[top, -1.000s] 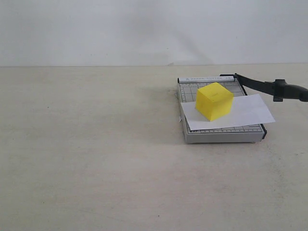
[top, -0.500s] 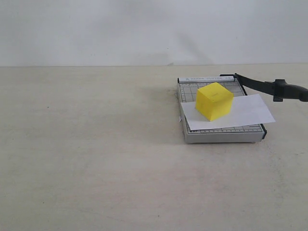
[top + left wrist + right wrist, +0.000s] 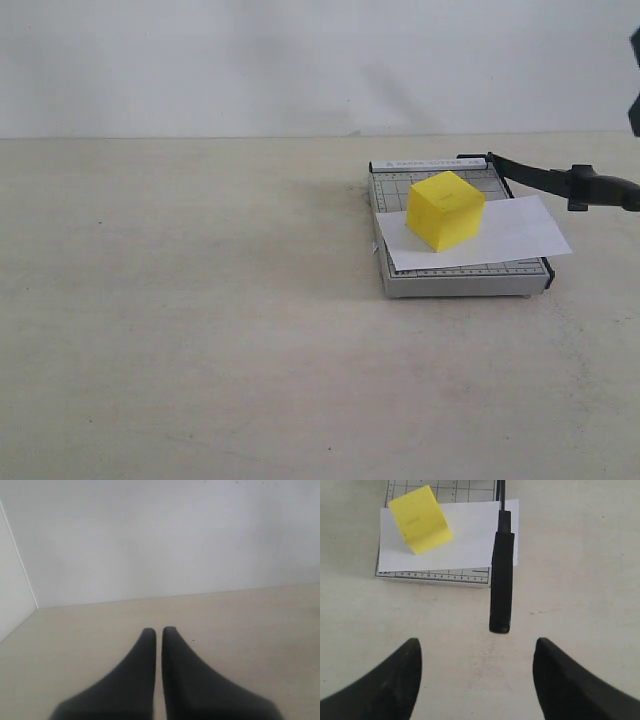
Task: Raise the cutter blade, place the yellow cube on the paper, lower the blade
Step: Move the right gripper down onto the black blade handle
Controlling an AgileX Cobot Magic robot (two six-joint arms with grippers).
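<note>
The right gripper holds its fingers wide apart, empty, over the table near the handle end of the raised cutter blade, the left gripper is pressed together on nothing, and the yellow cube sits on the paper, which overhangs the right edge of the trimmer.

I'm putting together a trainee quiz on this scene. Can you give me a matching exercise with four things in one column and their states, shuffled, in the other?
Things
1. blade
2. cube
3. left gripper
4. right gripper

States
A. jaws wide apart
B. resting on the paper
C. raised off the trimmer
D. jaws closed together, holding nothing

Pairs: 1-C; 2-B; 3-D; 4-A
</note>
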